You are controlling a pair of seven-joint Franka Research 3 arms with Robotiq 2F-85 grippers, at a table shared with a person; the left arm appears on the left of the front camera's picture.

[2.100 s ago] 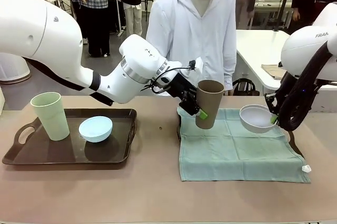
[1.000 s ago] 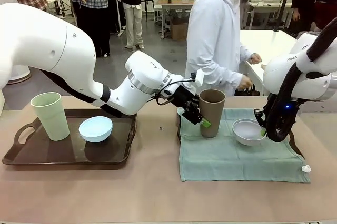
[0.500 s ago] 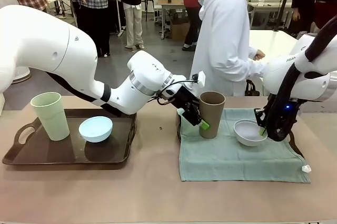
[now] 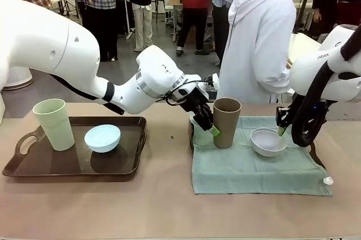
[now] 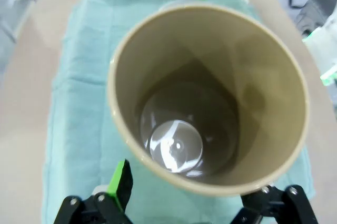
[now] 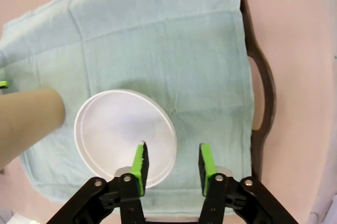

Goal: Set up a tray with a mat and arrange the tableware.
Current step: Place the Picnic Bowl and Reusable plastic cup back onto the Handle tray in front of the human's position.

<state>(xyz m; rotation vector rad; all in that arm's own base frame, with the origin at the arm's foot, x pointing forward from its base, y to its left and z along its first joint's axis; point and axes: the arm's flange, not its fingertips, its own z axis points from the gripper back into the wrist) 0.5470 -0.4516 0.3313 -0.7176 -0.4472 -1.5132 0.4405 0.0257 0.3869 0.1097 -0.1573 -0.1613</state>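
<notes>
Together on creased green mat [image 4: 248, 167]: tall brown cup [image 4: 227, 121], round white bowl [image 4: 268, 142].

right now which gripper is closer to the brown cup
Left. The left gripper sits open around the brown cup, fingers either side; the right gripper hovers over the white bowl's rim, beside the cup.

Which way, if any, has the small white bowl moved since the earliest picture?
Yes: the small white bowl came down onto the pale green cloth mat, now resting there.
</notes>
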